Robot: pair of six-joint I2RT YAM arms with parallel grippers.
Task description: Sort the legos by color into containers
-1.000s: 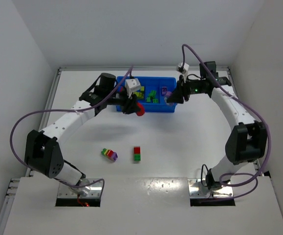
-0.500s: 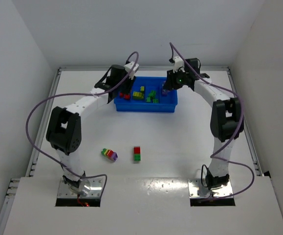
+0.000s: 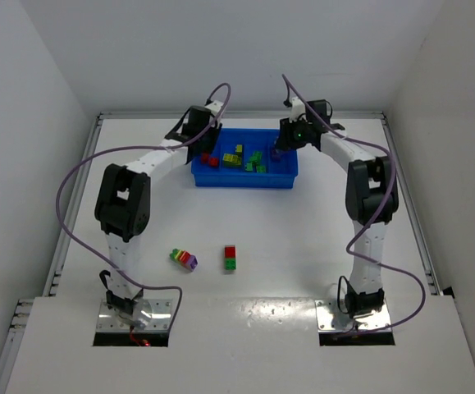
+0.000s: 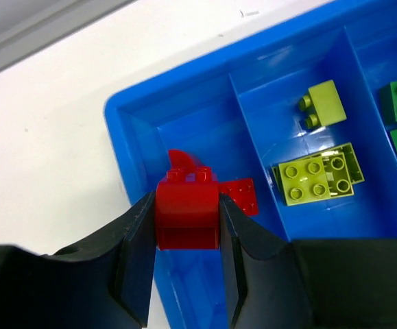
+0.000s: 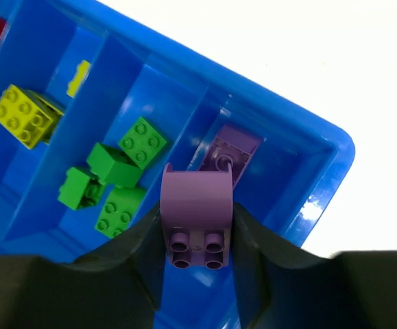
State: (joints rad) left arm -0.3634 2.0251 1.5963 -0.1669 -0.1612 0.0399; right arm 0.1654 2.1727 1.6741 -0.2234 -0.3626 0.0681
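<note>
The blue tray (image 3: pixel 245 178) with four compartments stands at the back of the table. My left gripper (image 4: pixel 184 226) is shut on a red lego (image 4: pixel 186 211) above the tray's leftmost compartment (image 4: pixel 184 144), where another red lego (image 4: pixel 241 196) lies. My right gripper (image 5: pixel 197 229) is shut on a purple lego (image 5: pixel 197 209) over the rightmost compartment, above a purple piece (image 5: pixel 231 152) lying there. Yellow legos (image 4: pixel 317 173) and green legos (image 5: pixel 116 179) fill the two middle compartments. On the table, a multicolour stack (image 3: pixel 184 259) and a red-and-green stack (image 3: pixel 230 258) lie near the front.
The white table (image 3: pixel 303 238) has raised rails at its back and sides. Both arms reach out to the tray's two ends, with purple cables arching over them. The tray's outer rim (image 5: pixel 335 171) sits right beside my right fingers.
Both arms have stretched out toward the tray: the left one carried the red lego over the left end, the right one carried the purple lego over the right end. In the last half second they barely moved.
</note>
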